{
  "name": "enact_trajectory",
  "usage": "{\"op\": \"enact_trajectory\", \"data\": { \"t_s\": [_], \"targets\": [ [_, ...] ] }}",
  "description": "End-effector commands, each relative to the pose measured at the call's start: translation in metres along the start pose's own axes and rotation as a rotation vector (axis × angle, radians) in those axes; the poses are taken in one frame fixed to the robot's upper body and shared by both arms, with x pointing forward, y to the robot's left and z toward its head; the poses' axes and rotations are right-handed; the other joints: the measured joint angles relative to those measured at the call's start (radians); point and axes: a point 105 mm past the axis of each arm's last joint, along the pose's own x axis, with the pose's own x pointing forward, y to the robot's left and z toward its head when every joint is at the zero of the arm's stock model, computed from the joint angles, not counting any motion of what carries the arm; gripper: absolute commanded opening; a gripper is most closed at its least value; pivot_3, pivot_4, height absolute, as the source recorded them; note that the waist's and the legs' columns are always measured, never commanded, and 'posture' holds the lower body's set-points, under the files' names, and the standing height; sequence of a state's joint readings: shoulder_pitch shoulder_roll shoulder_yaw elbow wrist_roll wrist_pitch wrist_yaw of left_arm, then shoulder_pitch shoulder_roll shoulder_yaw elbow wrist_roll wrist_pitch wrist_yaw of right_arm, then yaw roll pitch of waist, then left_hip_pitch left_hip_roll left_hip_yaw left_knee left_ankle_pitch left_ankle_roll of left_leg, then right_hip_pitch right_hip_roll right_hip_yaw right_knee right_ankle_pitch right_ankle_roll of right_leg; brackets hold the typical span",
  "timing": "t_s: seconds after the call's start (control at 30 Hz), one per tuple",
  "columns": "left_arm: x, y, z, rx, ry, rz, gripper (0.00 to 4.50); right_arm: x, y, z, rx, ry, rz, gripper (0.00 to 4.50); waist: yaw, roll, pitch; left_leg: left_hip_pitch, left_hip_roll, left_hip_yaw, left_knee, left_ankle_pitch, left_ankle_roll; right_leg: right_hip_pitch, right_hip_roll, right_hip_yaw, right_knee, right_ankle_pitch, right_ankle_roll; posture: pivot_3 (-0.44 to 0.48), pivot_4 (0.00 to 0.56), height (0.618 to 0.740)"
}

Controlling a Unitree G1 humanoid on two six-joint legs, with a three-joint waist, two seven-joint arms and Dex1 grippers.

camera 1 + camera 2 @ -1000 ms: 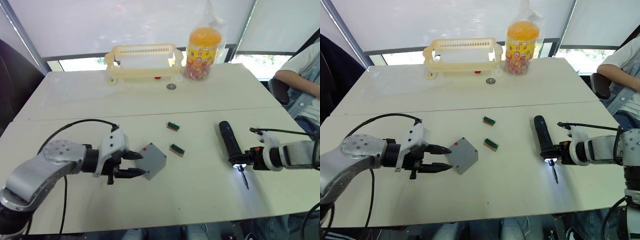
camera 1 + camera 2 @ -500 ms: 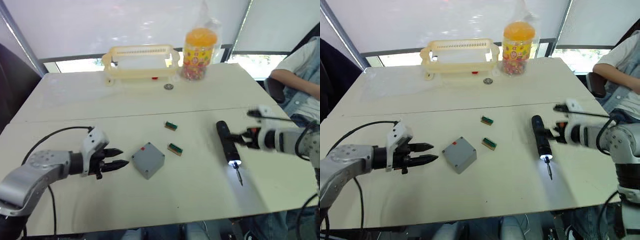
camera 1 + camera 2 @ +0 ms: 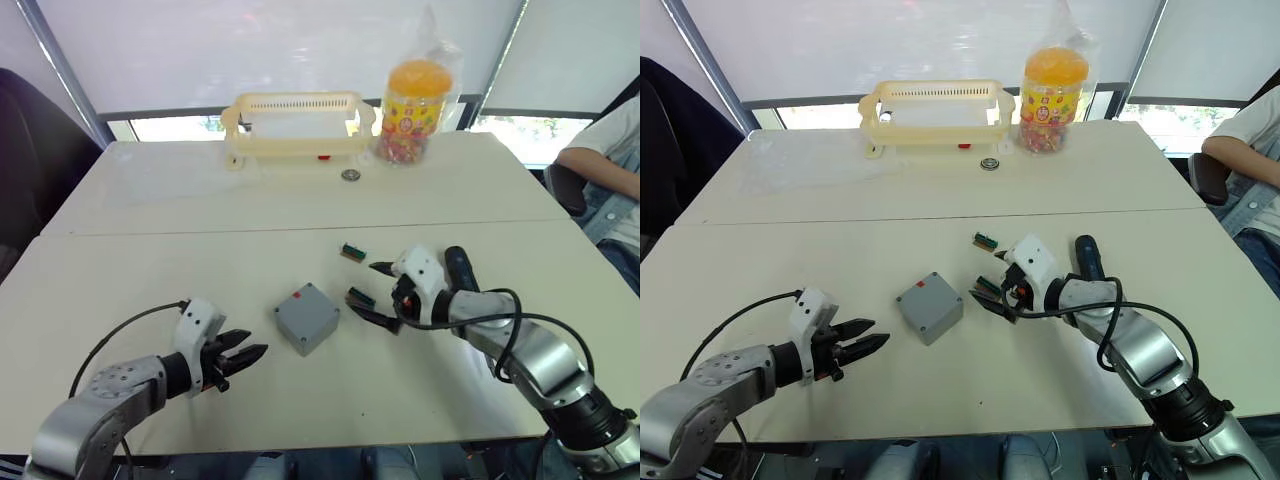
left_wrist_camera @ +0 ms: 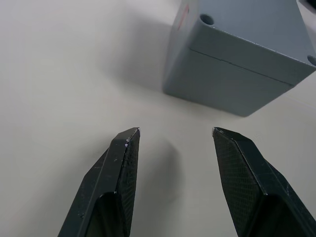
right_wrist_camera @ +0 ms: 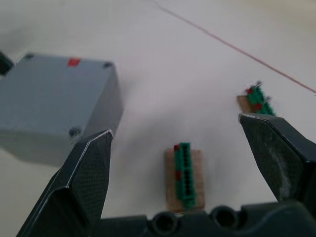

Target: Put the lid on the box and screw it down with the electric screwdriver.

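The grey box point(image 3: 307, 320) stands mid-table with the lid point(image 4: 252, 34) resting on top of it; a seam shows between them, and there is a red mark near one edge. My left gripper point(image 3: 238, 357) is open, a short way to the left of the box and apart from it, pointing at it. To the right of the box, my right gripper point(image 3: 379, 293) is open over a green-and-tan block point(image 5: 183, 173). The black electric screwdriver point(image 3: 1086, 256) lies on the table behind my right wrist, partly hidden by the arm.
A second green-and-tan block point(image 3: 351, 250) lies further back. At the far edge stand a pale yellow slotted basket point(image 3: 297, 125) and a jar of sweets point(image 3: 412, 95), with a small round piece point(image 3: 350, 174) in front. A person point(image 3: 605, 160) sits at the right.
My right gripper has left the screwdriver on the table and swung left to the block beside the box. My left gripper has drawn back from the box. The camera has shifted.
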State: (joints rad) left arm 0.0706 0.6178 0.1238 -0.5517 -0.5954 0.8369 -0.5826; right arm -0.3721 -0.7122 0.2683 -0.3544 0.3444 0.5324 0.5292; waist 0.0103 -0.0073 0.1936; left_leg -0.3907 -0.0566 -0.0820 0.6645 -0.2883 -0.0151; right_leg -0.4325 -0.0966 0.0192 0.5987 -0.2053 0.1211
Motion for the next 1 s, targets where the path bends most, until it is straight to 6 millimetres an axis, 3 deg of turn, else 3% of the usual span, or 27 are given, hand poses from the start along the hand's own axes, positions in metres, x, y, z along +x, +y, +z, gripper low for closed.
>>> {"op": "enact_trajectory", "data": {
  "t_s": [0.03, 0.23, 0.47, 1.0],
  "targets": [
    [0.005, -0.004, 0.007, 0.041, -0.036, 0.007, 2.38, 0.004, 0.004, 0.014, -0.053, -0.061, 0.010, 4.47, -0.003, 0.000, 0.000, 0.000, 0.000, 0.000, 0.000, 0.000, 0.000, 0.000, 0.000, 0.000, 0.000, 0.000, 0.000, 0.000, 0.150, 0.740],
    [0.012, -0.001, 0.010, 0.056, -0.049, 0.015, 2.38, 0.015, 0.006, 0.009, -0.117, -0.039, -0.005, 4.47, -0.003, 0.000, -0.001, 0.000, 0.000, 0.000, -0.001, 0.000, 0.000, 0.000, 0.001, 0.000, 0.000, 0.000, 0.000, 0.000, 0.150, 0.740],
    [0.026, 0.017, 0.019, 0.116, -0.064, 0.058, 2.38, 0.022, 0.014, 0.005, -0.146, -0.042, 0.017, 4.47, 0.000, 0.000, -0.001, 0.000, 0.000, 0.000, -0.001, 0.001, -0.001, 0.000, 0.001, 0.000, 0.001, 0.001, 0.000, 0.000, 0.150, 0.740],
    [0.056, 0.025, 0.050, 0.220, -0.113, -0.001, 2.38, 0.007, 0.049, 0.016, -0.073, -0.057, 0.049, 4.47, -0.003, 0.000, -0.001, 0.001, -0.001, 0.000, 0.000, 0.001, -0.002, -0.001, 0.001, -0.001, 0.004, 0.001, 0.001, 0.000, 0.150, 0.740]
  ]
}}
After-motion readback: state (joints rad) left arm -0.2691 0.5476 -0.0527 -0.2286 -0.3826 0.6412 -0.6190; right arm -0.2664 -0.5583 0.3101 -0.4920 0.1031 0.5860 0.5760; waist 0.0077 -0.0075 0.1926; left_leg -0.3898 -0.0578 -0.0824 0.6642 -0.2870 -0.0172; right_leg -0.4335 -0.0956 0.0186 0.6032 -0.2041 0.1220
